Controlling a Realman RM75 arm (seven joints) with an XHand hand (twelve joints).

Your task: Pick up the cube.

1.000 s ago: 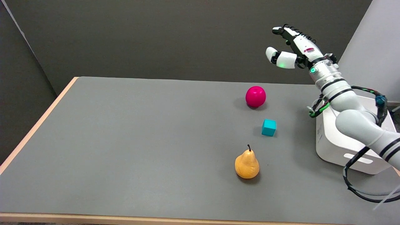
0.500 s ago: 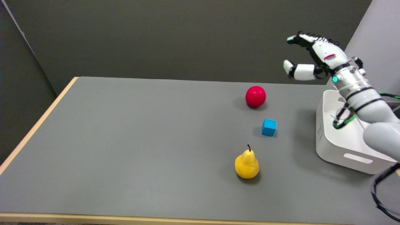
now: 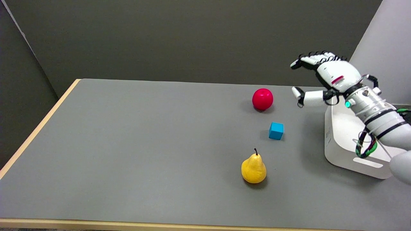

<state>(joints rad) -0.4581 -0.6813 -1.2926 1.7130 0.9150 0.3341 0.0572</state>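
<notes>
A small blue cube [image 3: 276,131] sits on the grey table [image 3: 144,144], right of centre. My right hand [image 3: 324,77] hangs in the air up and to the right of the cube, well apart from it, over the far-left corner of the white bin. Its fingers are spread and point left, the thumb stretched out below them, and nothing is held.
A red ball [image 3: 262,99] lies behind the cube and a yellow pear [image 3: 253,168] stands in front of it. A white bin [image 3: 353,141] sits at the table's right edge under my forearm. The table's wooden edges run along the left and front.
My right hand has come down and moved to the right, from high above the ball to a lower spot by the bin. The cube, ball and pear have not moved.
</notes>
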